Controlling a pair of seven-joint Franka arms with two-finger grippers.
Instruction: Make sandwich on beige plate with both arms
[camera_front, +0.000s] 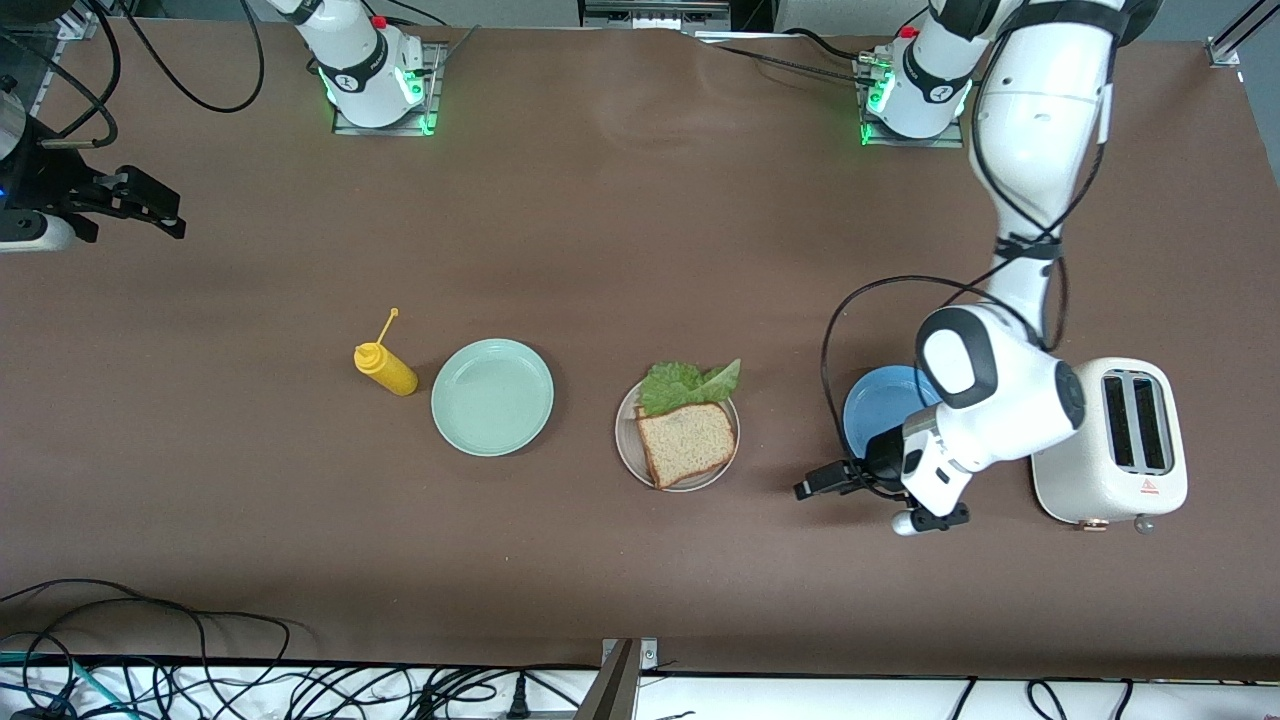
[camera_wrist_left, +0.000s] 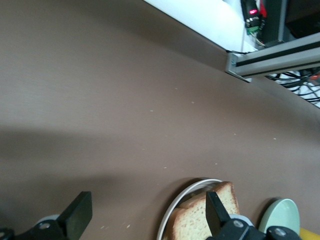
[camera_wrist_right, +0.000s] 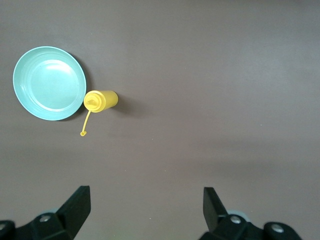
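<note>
The beige plate (camera_front: 628, 450) sits mid-table and holds the sandwich. A tan bread slice (camera_front: 686, 442) lies on top, and the green lettuce leaf (camera_front: 690, 382) sticks out from under it on the edge farther from the camera. The left wrist view shows two stacked slices (camera_wrist_left: 200, 220) on the plate's rim (camera_wrist_left: 182, 195). My left gripper (camera_front: 822, 482) is open and empty, low over the table between the beige plate and the blue plate; it also shows in its own wrist view (camera_wrist_left: 147, 215). My right gripper (camera_front: 160, 208) is open and empty, high over the right arm's end of the table, and shows in its own wrist view (camera_wrist_right: 145, 205).
A mint-green plate (camera_front: 492, 396) and a standing yellow squeeze bottle (camera_front: 385, 368) are toward the right arm's end; both show in the right wrist view, the plate (camera_wrist_right: 49, 82) and the bottle (camera_wrist_right: 101, 100). A blue plate (camera_front: 880, 400) and a white toaster (camera_front: 1110, 440) are toward the left arm's end.
</note>
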